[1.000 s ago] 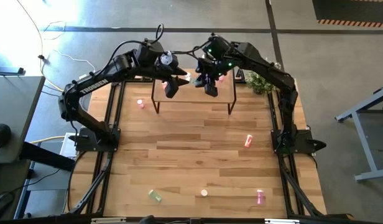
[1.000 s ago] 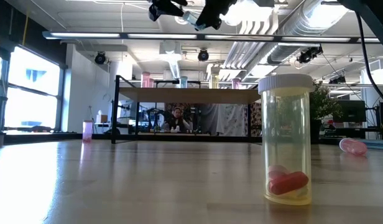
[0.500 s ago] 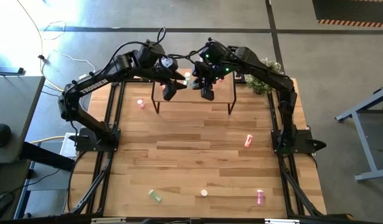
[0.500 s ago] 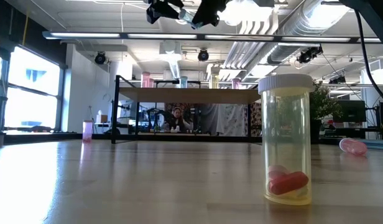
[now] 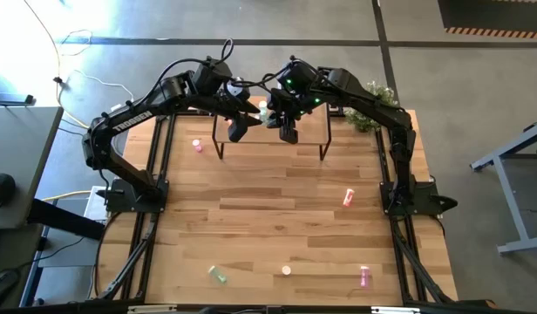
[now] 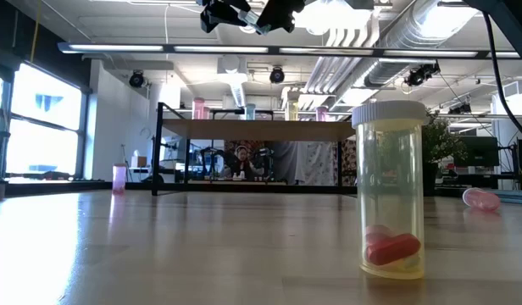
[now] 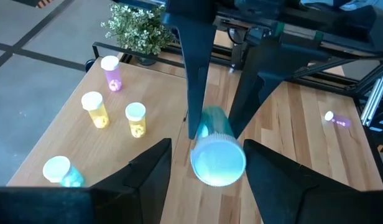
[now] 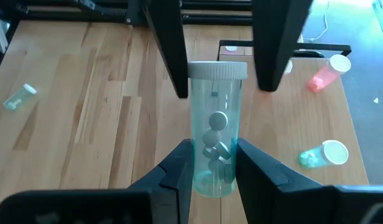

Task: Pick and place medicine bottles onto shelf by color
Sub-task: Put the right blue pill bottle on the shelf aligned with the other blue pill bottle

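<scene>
1. Green medicine bottle [image 8: 214, 140] is hanging in mid-air above the shelf [image 5: 309, 131], clenched at its base by the right end effector [image 8: 214, 165] (a handover, by the look of it, since both arms are meeting there).
2. Left end effector [image 7: 207, 163] is facing the bottle's pale cap with its fingers spread wide and touching nothing, apparently waiting to receive it.
3. Yellow bottles [image 7: 96, 109] and a pink bottle [image 7: 111, 73] are already standing on the shelf top, grouped by colour, with another green one [image 7: 59, 172] nearer the edge; that spot looks like the carried bottle's destination.
4. Loose bottles are lying about the tabletop [image 5: 277, 209]: a pink one [image 5: 197, 145] beside the shelf leg, a red one [image 5: 348, 199] mid-table, others along the near edge.
5. Potted plant [image 5: 366, 112] is sitting just beyond the shelf's right end, crowding the right arm's approach.
</scene>
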You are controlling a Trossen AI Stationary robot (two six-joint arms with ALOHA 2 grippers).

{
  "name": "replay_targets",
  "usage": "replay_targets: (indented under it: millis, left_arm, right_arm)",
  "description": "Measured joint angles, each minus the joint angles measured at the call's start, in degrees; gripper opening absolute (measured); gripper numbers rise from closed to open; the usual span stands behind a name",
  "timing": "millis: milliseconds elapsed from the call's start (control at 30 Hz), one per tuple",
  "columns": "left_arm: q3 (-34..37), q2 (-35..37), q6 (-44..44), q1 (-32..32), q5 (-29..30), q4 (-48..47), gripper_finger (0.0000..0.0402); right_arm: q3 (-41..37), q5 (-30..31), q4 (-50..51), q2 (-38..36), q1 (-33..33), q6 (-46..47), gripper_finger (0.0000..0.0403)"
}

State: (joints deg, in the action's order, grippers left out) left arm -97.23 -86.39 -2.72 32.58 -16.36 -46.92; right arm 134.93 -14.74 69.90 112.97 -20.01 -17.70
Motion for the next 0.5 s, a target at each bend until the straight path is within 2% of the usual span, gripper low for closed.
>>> replay_targets:
  millis: [300,500]
  left_arm:
    - [0.0,0.0,-0.9,0.0,0.0,-0.1,0.0119]
    - [0.0,0.0,-0.9,0.0,0.0,-0.1,0.0107]
  right_arm:
    - [0.0,0.0,-0.7,0.0,0.0,1.2,0.0090]
    - [0.0,0.0,-0.7,0.0,0.0,1.2,0.0090]
